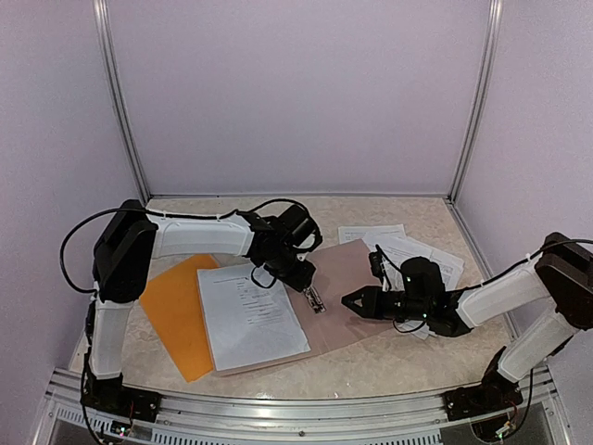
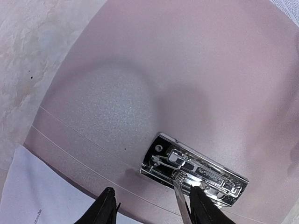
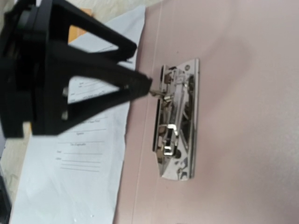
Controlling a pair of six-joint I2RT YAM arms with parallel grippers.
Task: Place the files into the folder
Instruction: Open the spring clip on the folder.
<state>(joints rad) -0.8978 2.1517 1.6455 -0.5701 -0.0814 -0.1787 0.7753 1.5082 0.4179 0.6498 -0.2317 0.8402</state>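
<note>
The orange folder (image 1: pixel 174 313) lies flat at the left; a sliver shows in the right wrist view (image 3: pixel 77 32). One printed file sheet (image 1: pixel 252 315) lies partly on it and on the grey-brown clipboard (image 1: pixel 347 273). More files (image 1: pixel 412 248) lie at the right, behind my right arm. My left gripper (image 1: pixel 311 295) (image 2: pixel 152 209) is open and low over the clipboard's metal clip (image 2: pixel 194 170). The clip's raised wire lever stands between the fingers, next to the right finger (image 2: pixel 202 207). My right gripper (image 1: pixel 355 301) hovers over the clipboard, pointing at the clip (image 3: pixel 176 119). Its own fingers do not show in its wrist view.
The clipboard (image 3: pixel 243 116) takes up the middle of the table, under both grippers. The sheet (image 3: pixel 88 154) overlaps its left edge. The left arm's gripper (image 3: pixel 93 79) fills the upper left of the right wrist view. Walls and metal posts close in the table.
</note>
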